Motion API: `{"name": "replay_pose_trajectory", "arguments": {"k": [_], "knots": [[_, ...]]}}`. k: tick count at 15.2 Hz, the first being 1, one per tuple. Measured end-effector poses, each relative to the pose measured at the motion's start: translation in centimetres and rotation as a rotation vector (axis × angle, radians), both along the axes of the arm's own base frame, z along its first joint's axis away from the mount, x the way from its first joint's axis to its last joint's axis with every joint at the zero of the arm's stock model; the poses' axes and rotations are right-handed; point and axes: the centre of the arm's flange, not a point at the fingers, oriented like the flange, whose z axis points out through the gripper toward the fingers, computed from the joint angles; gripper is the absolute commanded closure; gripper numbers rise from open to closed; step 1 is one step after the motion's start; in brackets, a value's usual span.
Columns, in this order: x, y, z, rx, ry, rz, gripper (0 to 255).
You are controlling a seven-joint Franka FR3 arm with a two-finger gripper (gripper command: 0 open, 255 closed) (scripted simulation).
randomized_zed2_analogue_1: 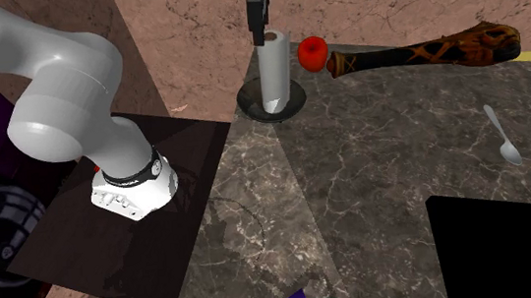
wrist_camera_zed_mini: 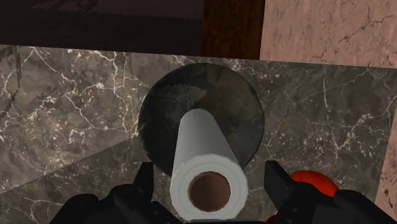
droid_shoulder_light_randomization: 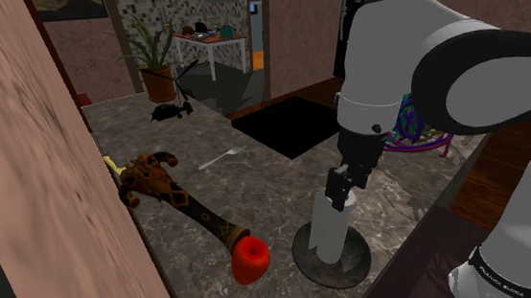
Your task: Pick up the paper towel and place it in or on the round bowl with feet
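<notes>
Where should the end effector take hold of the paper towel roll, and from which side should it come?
Probably the upper wall of the paper towel roll, from straight above. It stands upright on a dark round base, curved sides free, and the open end effector hangs with one finger on each side of its top.

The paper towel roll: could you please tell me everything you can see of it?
The paper towel roll is a plain white cylinder with a brownish hollow core showing at its top end. It stands upright, its lower end resting in the middle of the dark round bowl on the marbled counter, beside a red-ended club. The jaws stand open either side of its top, with gaps, not touching it.
</notes>
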Motion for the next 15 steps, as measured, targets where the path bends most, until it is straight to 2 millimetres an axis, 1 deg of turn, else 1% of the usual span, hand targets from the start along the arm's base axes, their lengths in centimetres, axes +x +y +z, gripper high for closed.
{"name": "replay_pose_trajectory", "arguments": {"k": [4,5,7,9,11,15], "knots": [[0.0,0.0,0.0,0.0,0.0,0.0,0],[0.0,-0.1,0.6,0.0,-0.001,0.0,0],[0.2,0.1,3.1,0.001,-0.001,0.0,0],[0.1,0.1,4.5,0.001,-0.001,0.0,0],[0.1,0.1,4.9,0.0,0.0,0.0,0],[0.0,0.1,5.0,0.0,0.0,0.0,0]]}}
